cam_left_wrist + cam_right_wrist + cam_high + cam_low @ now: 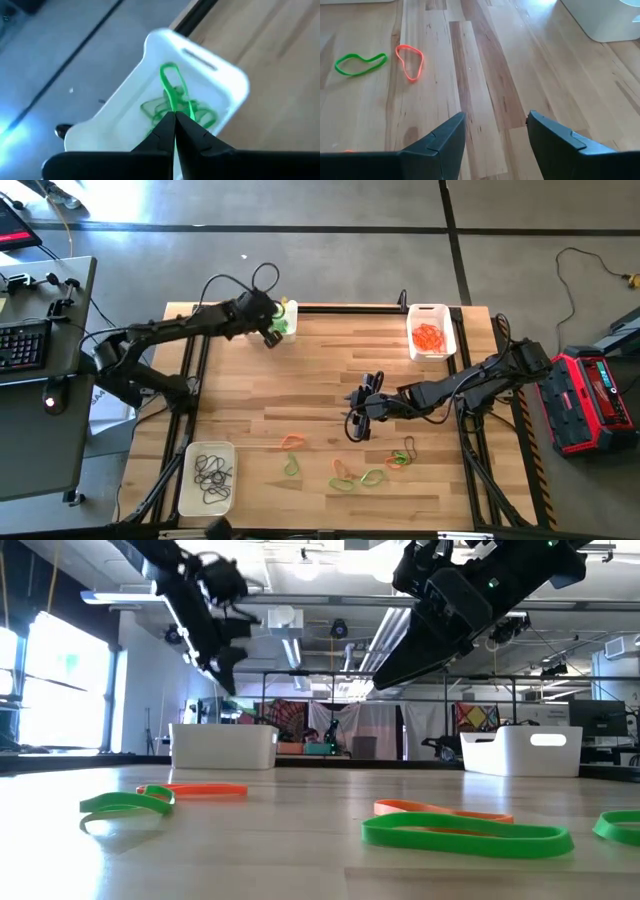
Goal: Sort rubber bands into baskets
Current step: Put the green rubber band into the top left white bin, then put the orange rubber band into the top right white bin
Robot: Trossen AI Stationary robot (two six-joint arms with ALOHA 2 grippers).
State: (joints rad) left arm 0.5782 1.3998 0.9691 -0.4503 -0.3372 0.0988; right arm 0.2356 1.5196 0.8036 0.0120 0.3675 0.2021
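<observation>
My left gripper (271,334) (174,116) is over the far-left white basket (287,318) (125,115), which holds several green rubber bands (200,116). It is shut on one green band (171,85). My right gripper (357,418) (495,131) is open and empty above the middle of the table. Loose green and orange bands lie flat on the wood: an orange one (292,441) (410,61), a green one (292,468) (360,64), and others (372,477) (402,455) nearer the front. A second basket (444,330) holds orange bands (429,336). A third basket (190,480) holds dark bands (212,475). My left gripper pinches the green band's near end (173,107) between its two fingertips. The fingers come from above, pointing down into the basket. The band hangs as a narrow loop below the fingers, its lower end (169,66) over the basket's floor; whether it touches I cannot tell.
A black frame rail (350,307) runs along the table's far edge between the two far baskets. Bare wood (300,380) lies between the arms. In the low view, green (465,832) and orange bands (190,790) lie close in front.
</observation>
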